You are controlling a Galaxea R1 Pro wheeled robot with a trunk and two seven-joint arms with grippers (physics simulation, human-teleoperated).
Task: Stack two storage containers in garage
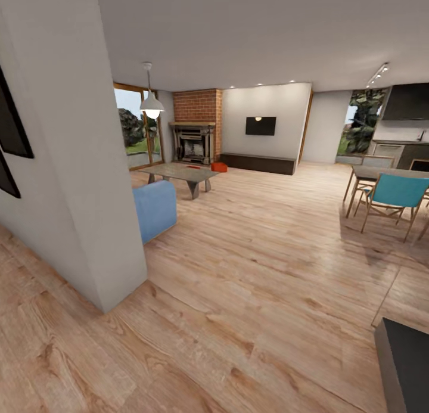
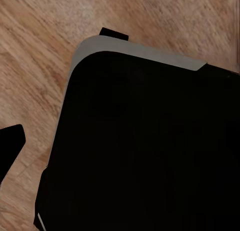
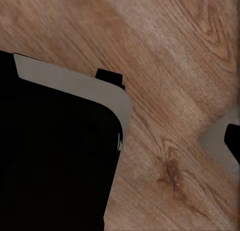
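One orange-red storage container (image 1: 219, 167) sits on the light wood floor of the living room, far ahead, just right of the brick fireplace (image 1: 194, 140). A small red shape (image 1: 192, 167) shows at the coffee table's top; I cannot tell what it is. My left gripper (image 2: 120, 146) hangs over my black base with one dark fingertip (image 2: 10, 143) far out at the picture's edge and nothing held. My right gripper (image 3: 120, 141) hangs the same way, its fingertip (image 3: 233, 141) at the edge, the other lost against the base.
A white wall corner (image 1: 89, 180) juts in close on the left, with the blue sofa's end (image 1: 155, 209) behind it. The coffee table (image 1: 182, 176) stands before the fireplace. Dining chairs and a table (image 1: 387, 195) are at the right; a dark cabinet corner (image 1: 408, 365) is near right.
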